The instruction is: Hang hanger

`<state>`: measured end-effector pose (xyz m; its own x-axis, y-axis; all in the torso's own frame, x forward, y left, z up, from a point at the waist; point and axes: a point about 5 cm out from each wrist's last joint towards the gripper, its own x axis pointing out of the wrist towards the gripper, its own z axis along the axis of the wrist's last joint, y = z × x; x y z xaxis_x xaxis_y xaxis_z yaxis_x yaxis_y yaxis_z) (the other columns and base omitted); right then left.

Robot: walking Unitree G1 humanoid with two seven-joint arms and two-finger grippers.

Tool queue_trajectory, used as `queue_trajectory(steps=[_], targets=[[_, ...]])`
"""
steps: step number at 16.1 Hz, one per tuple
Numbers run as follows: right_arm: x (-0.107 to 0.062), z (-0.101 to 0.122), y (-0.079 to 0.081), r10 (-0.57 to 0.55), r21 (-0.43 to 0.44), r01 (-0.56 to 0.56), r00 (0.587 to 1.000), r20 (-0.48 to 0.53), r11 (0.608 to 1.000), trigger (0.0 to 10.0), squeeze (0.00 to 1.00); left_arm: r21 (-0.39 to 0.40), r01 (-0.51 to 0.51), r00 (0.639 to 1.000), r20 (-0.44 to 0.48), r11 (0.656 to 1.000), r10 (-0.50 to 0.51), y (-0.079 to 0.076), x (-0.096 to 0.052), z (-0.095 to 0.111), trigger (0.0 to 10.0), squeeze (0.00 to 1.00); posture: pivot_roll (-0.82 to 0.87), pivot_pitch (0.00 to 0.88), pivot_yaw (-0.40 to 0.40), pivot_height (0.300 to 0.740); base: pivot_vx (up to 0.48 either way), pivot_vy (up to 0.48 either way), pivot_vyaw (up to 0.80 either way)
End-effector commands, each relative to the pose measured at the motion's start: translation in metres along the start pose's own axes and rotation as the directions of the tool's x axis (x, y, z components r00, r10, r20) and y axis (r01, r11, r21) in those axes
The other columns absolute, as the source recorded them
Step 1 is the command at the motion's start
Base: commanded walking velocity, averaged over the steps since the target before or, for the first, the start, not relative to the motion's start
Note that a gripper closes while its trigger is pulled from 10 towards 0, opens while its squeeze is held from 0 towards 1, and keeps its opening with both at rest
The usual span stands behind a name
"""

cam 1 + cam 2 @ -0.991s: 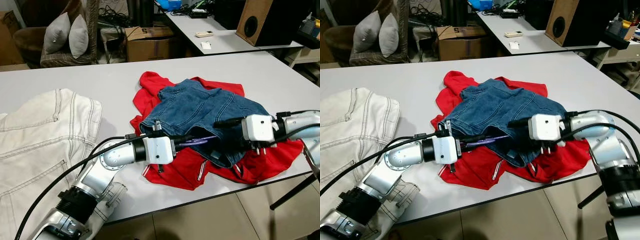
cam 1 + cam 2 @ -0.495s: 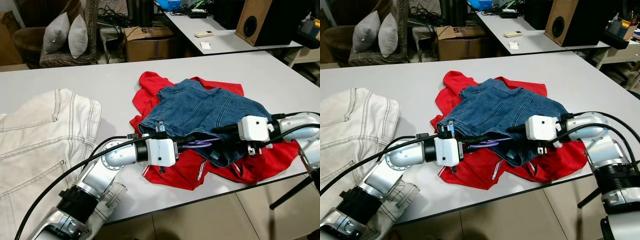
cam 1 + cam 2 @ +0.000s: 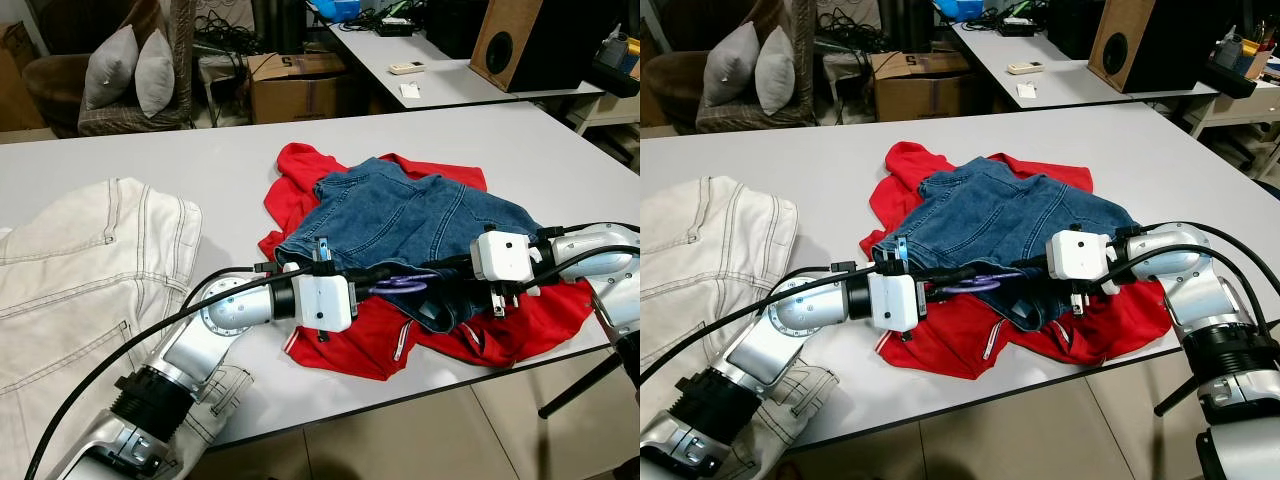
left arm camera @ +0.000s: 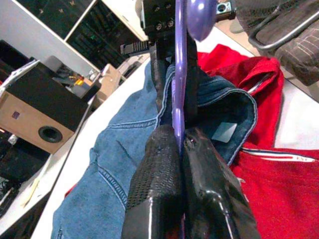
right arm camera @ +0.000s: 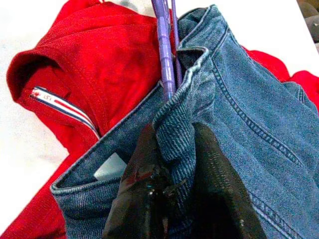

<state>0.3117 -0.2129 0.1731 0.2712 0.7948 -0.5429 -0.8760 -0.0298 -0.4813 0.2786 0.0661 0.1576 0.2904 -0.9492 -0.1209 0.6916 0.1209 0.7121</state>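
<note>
On a white table (image 3: 420, 150), a blue denim garment (image 3: 410, 215) lies atop a red jacket (image 3: 520, 320). The left gripper (image 4: 178, 144) is clamped on a purple plastic hanger (image 4: 180, 74) at the denim's near edge. The right gripper (image 5: 177, 149) pinches the denim edge beside it. Cream jeans (image 3: 80, 270) lie well to the left.

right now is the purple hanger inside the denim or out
Partly in: the left gripper holds the purple hanger, whose far end runs under the blue denim garment's edge, pinched by the right gripper.

Purple hanger (image 4: 180, 79), blue denim top (image 3: 400, 215), red garment (image 3: 370, 335).
</note>
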Motion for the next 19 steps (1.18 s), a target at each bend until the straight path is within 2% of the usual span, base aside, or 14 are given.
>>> queue_trajectory(steps=[1,4,6,7,8,9,11,14,17,19], targets=[[0.006,0.005,-0.003,0.01,-0.019,-0.01,1.0,0.007,1.0,0.0,0.0,0.077,0.014,0.997,0.07,0.997,-0.019,0.005,0.009,0.018,10.0,0.0,-0.03,0.0,-0.025,0.74,0.0,0.0,0.0],[0.007,0.005,-0.002,-0.003,-0.018,0.003,1.0,0.007,1.0,0.0,0.0,0.076,0.007,0.998,0.066,0.997,-0.012,0.005,0.008,0.016,10.0,0.0,-0.03,0.0,-0.021,0.74,0.0,0.0,0.0],[0.004,0.005,0.0,-0.009,-0.031,0.009,1.0,0.023,0.999,0.0,0.0,0.064,-0.03,0.998,0.057,0.998,0.026,0.013,0.007,0.011,10.0,0.0,-0.03,0.0,-0.023,0.74,0.0,0.0,0.0],[0.002,0.004,0.001,0.003,-0.035,-0.003,1.0,0.022,0.999,0.0,0.0,0.037,-0.017,0.998,0.062,0.999,0.015,0.017,0.006,0.009,10.0,0.0,-0.04,0.0,-0.024,0.74,0.0,0.0,0.0],[0.001,0.004,0.001,0.006,-0.038,-0.005,1.0,0.019,0.999,0.0,0.0,0.024,-0.012,0.998,0.066,1.0,0.01,0.019,0.006,0.008,10.0,0.2,-0.04,0.0,-0.024,0.74,0.0,0.0,0.0],[0.0,0.005,0.001,0.013,-0.048,-0.012,1.0,0.019,0.999,0.0,0.0,-0.014,0.004,0.997,0.078,1.0,-0.003,0.025,0.004,0.008,10.0,1.0,-0.04,0.0,-0.021,0.74,0.0,0.0,0.0],[-0.001,0.006,0.0,0.013,-0.05,-0.012,1.0,0.024,0.999,0.0,0.0,-0.028,0.013,0.996,0.087,1.0,-0.011,0.031,0.002,0.007,10.0,1.0,-0.04,0.0,-0.016,0.74,0.0,0.0,0.0],[-0.002,0.006,0.002,0.011,-0.049,-0.01,1.0,0.026,0.999,0.0,0.0,0.01,-0.007,0.997,0.074,1.0,0.006,0.039,-0.004,0.003,10.0,1.0,-0.04,0.0,-0.011,0.74,0.0,0.0,0.0],[-0.006,0.002,0.005,0.001,-0.033,0.0,1.0,0.015,0.999,0.0,0.0,-0.002,-0.014,0.997,0.081,1.0,0.014,0.049,-0.016,0.002,10.0,1.0,-0.04,0.0,-0.01,0.74,0.0,0.0,0.0],[-0.011,0.0,0.005,-0.034,-0.011,0.034,0.999,0.02,0.999,0.0,0.0,-0.011,-0.006,0.999,0.052,1.0,0.006,0.055,-0.03,-0.003,10.0,1.0,-0.03,0.0,-0.013,0.74,0.0,0.0,0.0]])
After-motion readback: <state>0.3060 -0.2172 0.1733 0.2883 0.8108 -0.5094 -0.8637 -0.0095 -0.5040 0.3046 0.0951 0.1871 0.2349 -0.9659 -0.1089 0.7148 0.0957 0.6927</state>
